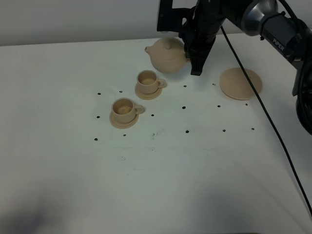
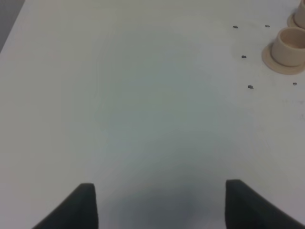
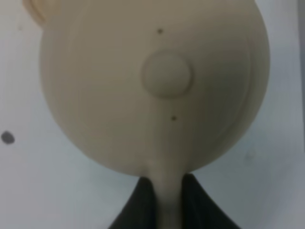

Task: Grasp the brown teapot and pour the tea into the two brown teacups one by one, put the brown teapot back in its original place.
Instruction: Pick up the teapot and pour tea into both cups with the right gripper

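Your right end effector (image 3: 167,202) is clamping tight on the loop handle of the brown teapot (image 1: 167,55), which is squat and light tan with a domed, knobbed lid. The pot is showing upright just behind the far teacup (image 1: 147,80), well apart from the wide saucer disc (image 1: 240,83). Your left end effector (image 2: 162,205) is hanging wide open, gripping nothing.

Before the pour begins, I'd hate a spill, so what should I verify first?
1. Right jaws shut on the handle of the teapot: ok.
2. The lid seated: ok.
3. Cups upright, the far teacup and the near teacup: ok.
4. The spout above the far teacup: not yet.
5. Return spot, the large saucer, free: ok.
6. Left jaws open, apart from the cups: ok.
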Controlling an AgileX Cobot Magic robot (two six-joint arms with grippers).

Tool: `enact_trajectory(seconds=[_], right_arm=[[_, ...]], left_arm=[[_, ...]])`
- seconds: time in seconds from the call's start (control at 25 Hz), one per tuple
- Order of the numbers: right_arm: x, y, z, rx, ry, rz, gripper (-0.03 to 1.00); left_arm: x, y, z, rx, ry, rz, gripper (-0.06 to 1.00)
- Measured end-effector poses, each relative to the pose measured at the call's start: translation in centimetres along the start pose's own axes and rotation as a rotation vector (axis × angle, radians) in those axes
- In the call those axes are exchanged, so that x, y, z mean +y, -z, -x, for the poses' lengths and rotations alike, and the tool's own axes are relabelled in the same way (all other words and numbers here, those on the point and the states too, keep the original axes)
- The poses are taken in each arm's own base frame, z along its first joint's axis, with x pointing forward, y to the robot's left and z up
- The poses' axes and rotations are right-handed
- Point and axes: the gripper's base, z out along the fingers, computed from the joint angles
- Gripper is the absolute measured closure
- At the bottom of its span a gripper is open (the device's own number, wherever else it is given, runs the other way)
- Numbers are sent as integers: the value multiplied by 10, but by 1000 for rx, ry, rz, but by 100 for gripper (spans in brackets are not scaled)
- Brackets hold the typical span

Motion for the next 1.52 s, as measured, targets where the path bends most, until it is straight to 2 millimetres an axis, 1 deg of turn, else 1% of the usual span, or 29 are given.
enact_trajectory(seconds=[0.2,0.44,0.8,1.2,1.52], right_arm=[[6,-6,10,49,72,-40,87],[8,-23,6,162,156,-80,87],[6,-30,2,214,246,-116,87],[15,-34,21,267,393,-185,87],[17,-38,26,322,473,-227,87]], left_arm=[[0,0,0,0,0,0,35],[0,0,0,0,0,0,35],[0,0,0,0,0,0,35],[0,0,0,0,0,0,35],[0,0,0,0,0,0,35]])
